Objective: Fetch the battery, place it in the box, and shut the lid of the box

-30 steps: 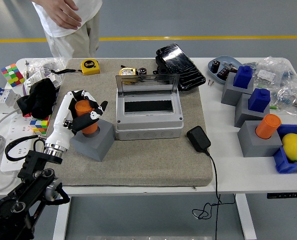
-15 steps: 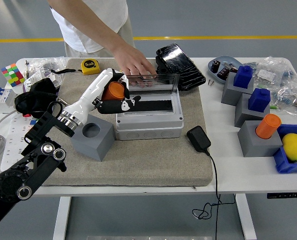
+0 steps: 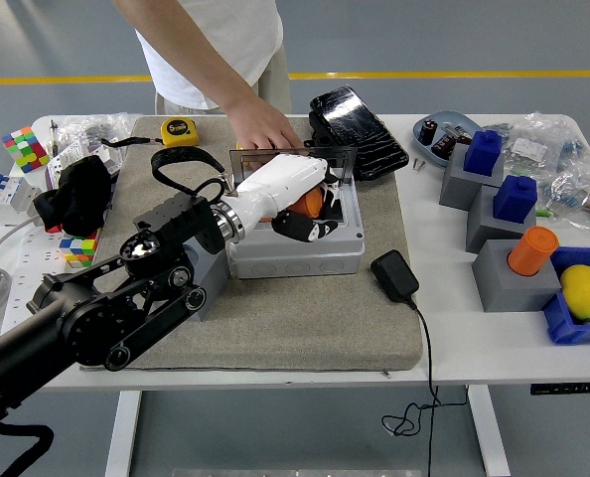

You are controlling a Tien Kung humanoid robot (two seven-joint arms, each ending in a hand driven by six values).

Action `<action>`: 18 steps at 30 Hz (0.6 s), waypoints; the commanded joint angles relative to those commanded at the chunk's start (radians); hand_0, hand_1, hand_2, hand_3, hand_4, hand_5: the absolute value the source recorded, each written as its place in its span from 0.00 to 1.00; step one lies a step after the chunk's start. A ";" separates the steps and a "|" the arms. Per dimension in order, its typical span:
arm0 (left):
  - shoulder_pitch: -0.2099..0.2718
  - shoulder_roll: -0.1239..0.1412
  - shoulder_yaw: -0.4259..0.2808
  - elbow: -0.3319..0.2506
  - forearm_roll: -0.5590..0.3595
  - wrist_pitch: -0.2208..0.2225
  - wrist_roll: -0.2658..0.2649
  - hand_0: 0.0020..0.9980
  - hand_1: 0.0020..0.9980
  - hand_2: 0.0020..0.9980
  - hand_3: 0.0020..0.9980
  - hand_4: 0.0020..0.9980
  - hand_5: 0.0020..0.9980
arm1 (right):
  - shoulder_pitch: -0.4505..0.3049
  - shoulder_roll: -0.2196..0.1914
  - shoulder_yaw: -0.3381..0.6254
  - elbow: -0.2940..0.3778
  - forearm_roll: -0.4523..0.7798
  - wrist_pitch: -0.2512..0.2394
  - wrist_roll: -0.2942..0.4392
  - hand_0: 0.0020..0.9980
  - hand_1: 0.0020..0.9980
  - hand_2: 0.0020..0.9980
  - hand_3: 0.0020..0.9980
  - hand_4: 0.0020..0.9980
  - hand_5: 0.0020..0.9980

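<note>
Now left hand (image 3: 300, 204) grips orange battery (image 3: 310, 203) over box (image 3: 295, 248), hiding its opening; person's hand (image 3: 262, 127) holds lid (image 3: 340, 159).

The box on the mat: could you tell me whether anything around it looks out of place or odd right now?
Yes: a person's hand rests on the box at its raised lid while the robot's left hand holds the orange battery over the opening. The two hands are close together. Nothing looks spilled or damaged.

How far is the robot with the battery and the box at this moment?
Fetching looks done: the left hand holds the orange battery over the open grey box. It is not released yet. The lid stands up, with a person's hand at it. Closing is left.
</note>
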 joint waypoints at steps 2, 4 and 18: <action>-0.016 -0.023 0.002 0.032 0.014 0.003 -0.005 0.16 0.14 0.19 0.22 0.76 0.00 | 0.001 0.000 -0.001 0.000 -0.001 0.000 0.000 0.68 0.66 0.70 0.63 1.00 0.62; -0.029 -0.041 0.000 0.057 0.021 0.006 -0.012 0.16 0.14 0.19 0.22 0.76 0.00 | 0.001 -0.001 -0.005 0.000 -0.001 0.001 -0.001 0.68 0.66 0.70 0.63 1.00 0.62; -0.065 -0.099 0.005 0.191 0.064 0.019 -0.059 0.39 0.51 0.47 0.48 1.00 0.07 | 0.007 -0.003 -0.022 0.000 0.003 0.002 0.000 0.68 0.66 0.70 0.63 1.00 0.62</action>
